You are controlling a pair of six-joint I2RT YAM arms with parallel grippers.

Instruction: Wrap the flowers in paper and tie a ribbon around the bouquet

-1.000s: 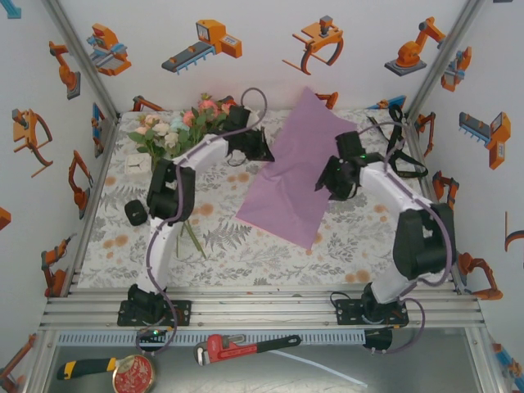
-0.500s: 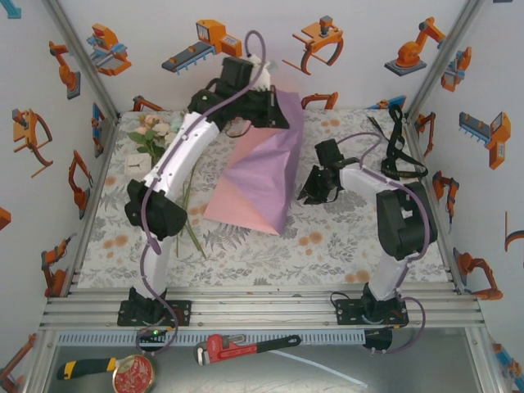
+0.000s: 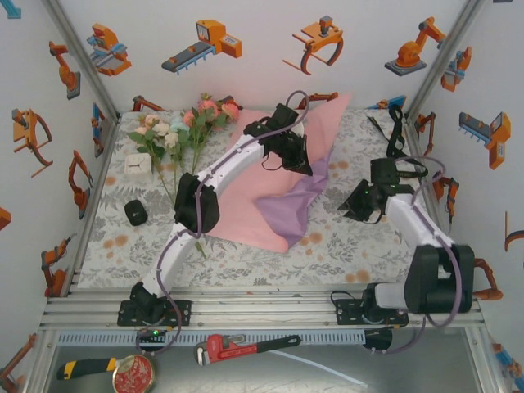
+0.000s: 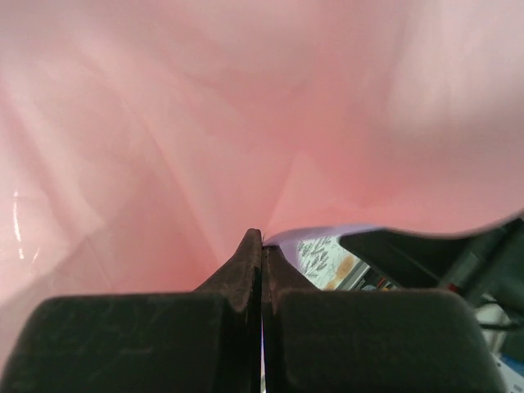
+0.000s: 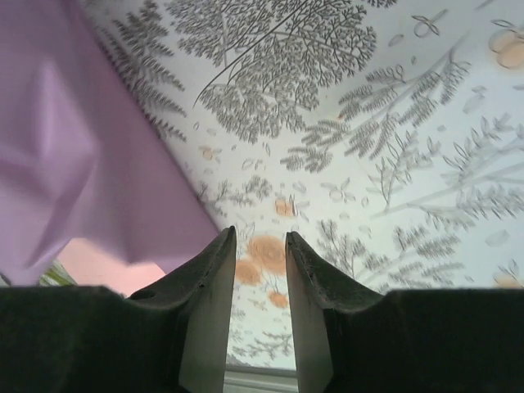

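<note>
The paper (image 3: 262, 192) lies across the middle of the table, pink side up, with a lilac-purple fold (image 3: 299, 209) at its near right. My left gripper (image 3: 296, 160) is over its far right part, shut on a pinch of the paper (image 4: 164, 147); the sheet's purple edge (image 4: 327, 232) shows just past the tips of that left gripper (image 4: 262, 234). The flowers (image 3: 182, 127) lie at the back left, stems toward me. My right gripper (image 3: 354, 206) hovers right of the paper, and that right gripper (image 5: 260, 235) is open and empty over the printed cover, the paper (image 5: 74, 164) to its left. The black ribbon (image 3: 395, 131) lies at the back right.
A small black object (image 3: 135, 213) and a white square block (image 3: 137, 164) sit on the left of the table. Loose green stems (image 3: 194, 239) run under the left arm. The enclosure walls stand close on three sides. A red wrench (image 3: 246, 348) lies in front of the rail.
My left gripper has come down from high at the back and swung right, laying the paper pink side up. The right gripper has drawn back to the right, off the paper.
</note>
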